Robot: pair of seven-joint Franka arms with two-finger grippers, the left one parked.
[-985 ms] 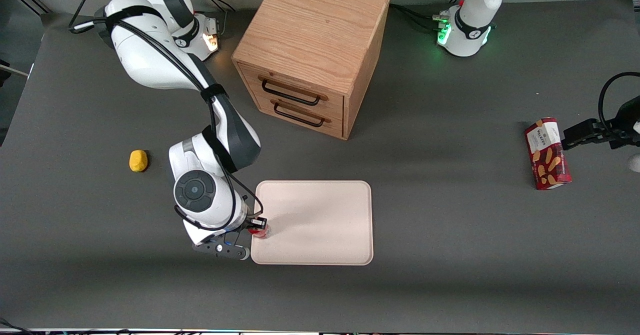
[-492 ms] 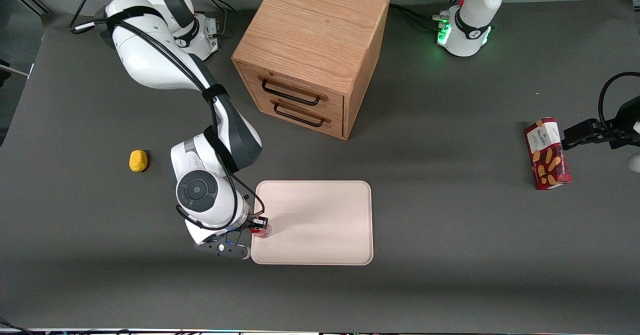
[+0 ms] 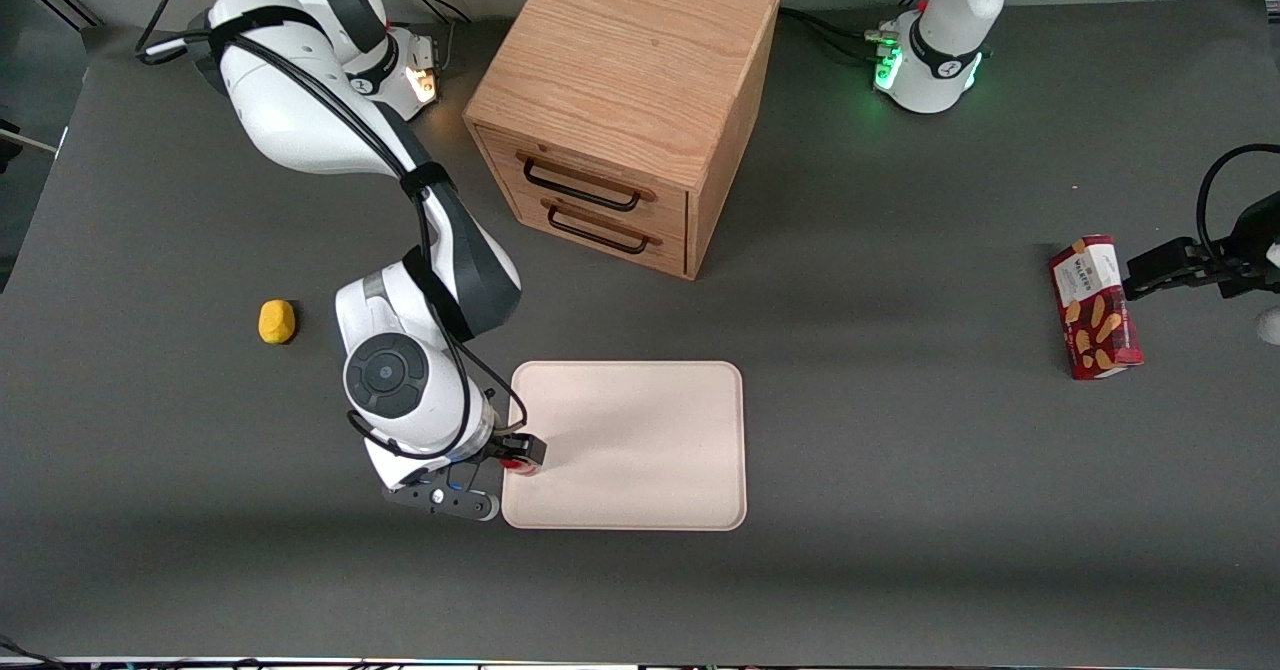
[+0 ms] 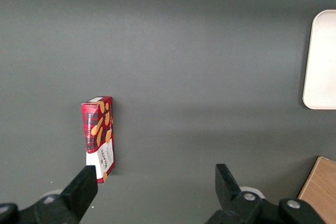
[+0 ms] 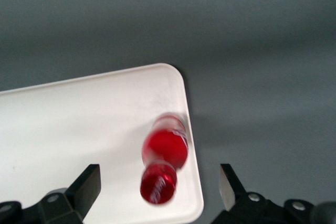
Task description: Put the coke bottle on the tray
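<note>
Tool [image 3: 520,450] is hovering in the lower middle of the front frame, over the tray [image 3: 640,450] edge toward the working arm's end. The fingers are standing wide apart and gripping nothing. The coke bottle [image 5: 165,148] is sitting between them on the tray, just inside the rim near a rounded corner. It's showing a red body and red cap, blurred in the wrist view. Farther up, the yellow lump [image 3: 277,321] and snack box [image 3: 1095,308] are lying on the tabletop [image 3: 900,550]. The wooden drawer cabinet [image 3: 620,100] is sitting at the top.
</note>
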